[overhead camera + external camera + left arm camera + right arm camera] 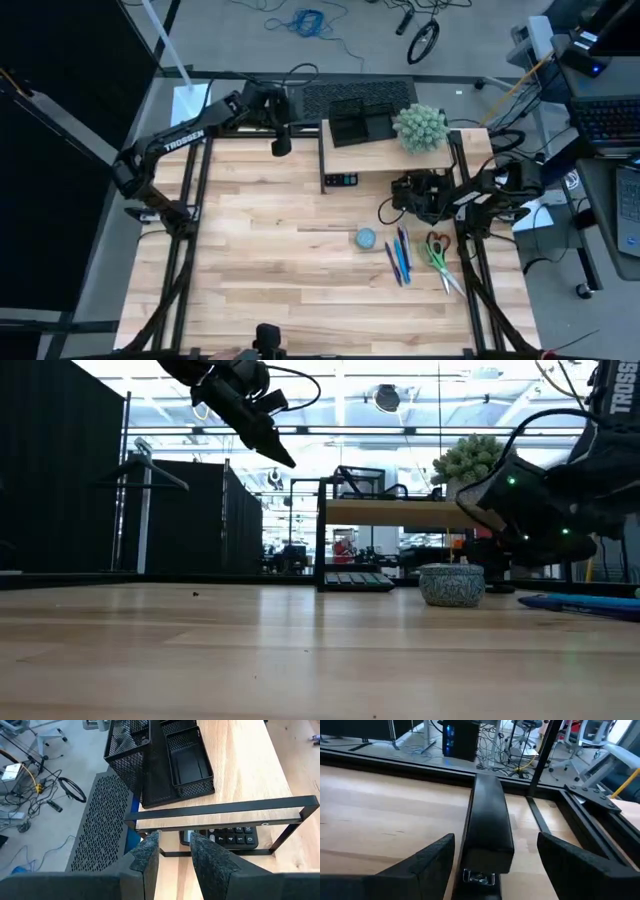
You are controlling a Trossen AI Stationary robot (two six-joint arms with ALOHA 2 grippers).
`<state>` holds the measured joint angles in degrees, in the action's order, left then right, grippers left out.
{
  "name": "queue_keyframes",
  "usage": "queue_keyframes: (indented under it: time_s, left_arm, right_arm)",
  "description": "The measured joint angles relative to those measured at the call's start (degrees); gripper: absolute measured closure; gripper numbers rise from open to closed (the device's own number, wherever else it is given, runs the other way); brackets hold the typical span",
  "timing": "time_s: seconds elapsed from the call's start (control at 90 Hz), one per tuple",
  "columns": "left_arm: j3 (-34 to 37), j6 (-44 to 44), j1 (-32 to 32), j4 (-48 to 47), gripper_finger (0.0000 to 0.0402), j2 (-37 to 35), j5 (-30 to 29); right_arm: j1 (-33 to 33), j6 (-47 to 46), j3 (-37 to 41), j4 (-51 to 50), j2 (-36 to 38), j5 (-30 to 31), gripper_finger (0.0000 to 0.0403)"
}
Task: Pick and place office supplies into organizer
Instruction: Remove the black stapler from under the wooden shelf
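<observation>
**Approaching the first item: recommended procedure**

No supply had yet gone into the organizer (360, 124), which stood on the wooden shelf (400, 155) at the far side of the bench (260, 250), beside the green plant ball (420, 127). The supplies lay on the bench near the right edge: the small round pot (365, 238), the pens (400, 257) just beside it, and the scissors (438, 255) beyond the pens.

The right gripper (495, 855) was low over the bench, between the shelf and the supplies, its fingers (432, 857) wide apart and empty. The left gripper (175, 852) hung raised at the shelf's left end, its fingers close together with only a narrow gap and nothing between them; a calculator (227, 836) showed under the shelf.

Judged from this layout, the right arm was the better placed for the pick.

1. The pot appeared the easiest first target: it stood apart, with clear sides.
2. The fingers needed to straddle it squarely before closing.
3. The pens lay touching or nearly so; a grasp there risked dragging a neighbour.
4. The lift had to clear the shelf edge before moving over the organizer.
</observation>
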<state>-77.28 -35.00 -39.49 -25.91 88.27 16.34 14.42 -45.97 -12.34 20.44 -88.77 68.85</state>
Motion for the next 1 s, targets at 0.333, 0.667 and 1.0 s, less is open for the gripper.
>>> queue_keyframes:
  time_s: [0.333, 0.667, 1.0]
  left_arm:
    - [0.0, 0.0, -0.2, 0.1, 0.0301, 0.0, 0.0]
    - [0.0, 0.0, -0.3, 0.0, 0.0301, 0.0, 0.0]
    - [0.0, 0.1, -0.2, -0.1, 0.0301, 0.0, 0.0]
  right_arm:
    - [0.6, 4.7, 0.0, 5.1, 0.0, -2.1, 0.0136]
    - [1.6, 4.4, 0.0, 4.8, 0.0, -2.6, 0.0248]
    - [0.5, 4.4, 0.0, 4.6, 0.1, -3.5, 0.0291]
